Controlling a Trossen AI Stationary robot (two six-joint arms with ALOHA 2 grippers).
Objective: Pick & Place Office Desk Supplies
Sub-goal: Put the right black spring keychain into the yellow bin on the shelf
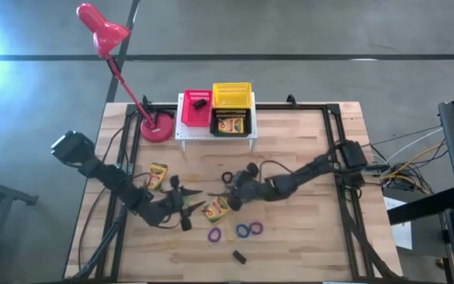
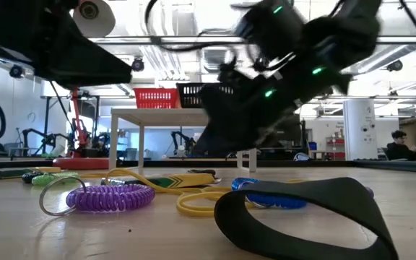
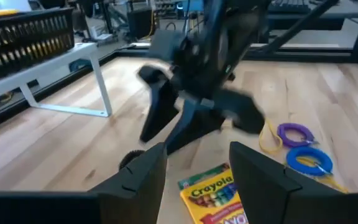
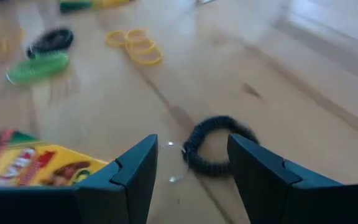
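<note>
Starting at the left of the table [image 1: 290,237], the left end effector [image 1: 186,207] sits well above the wood with its fingers spread and nothing between them. A crayon box [image 3: 211,196] lies flat on the boards just ahead of its fingertips, and a second crayon box [image 1: 158,174] lies a little behind it, toward the red desk lamp [image 1: 105,35].

Further right, the right end effector [image 4: 188,165] is also parted and empty, tipped down at the table. A black coiled elastic loop [image 4: 213,146] lies in line with the gap between its fingers, slightly beyond the tips. A green coiled loop [image 4: 39,66] and a cluster of yellow rubber bands [image 4: 137,46] lie well beyond it.

Judging by this, the step in hand is closing on the black loop. To do it well, the fingers should come down until they nearly touch the wood, straddling one side of the coil, because the loop is soft and flat. Both end effectors are close around the nearer crayon box, so one should hold off while the other works.

Purple [image 1: 214,234] and blue [image 1: 250,229] loops and a small black block [image 1: 239,255] wait nearer the table's front edge. The rack [image 1: 211,130] with red and yellow bins stands at the far edge.
</note>
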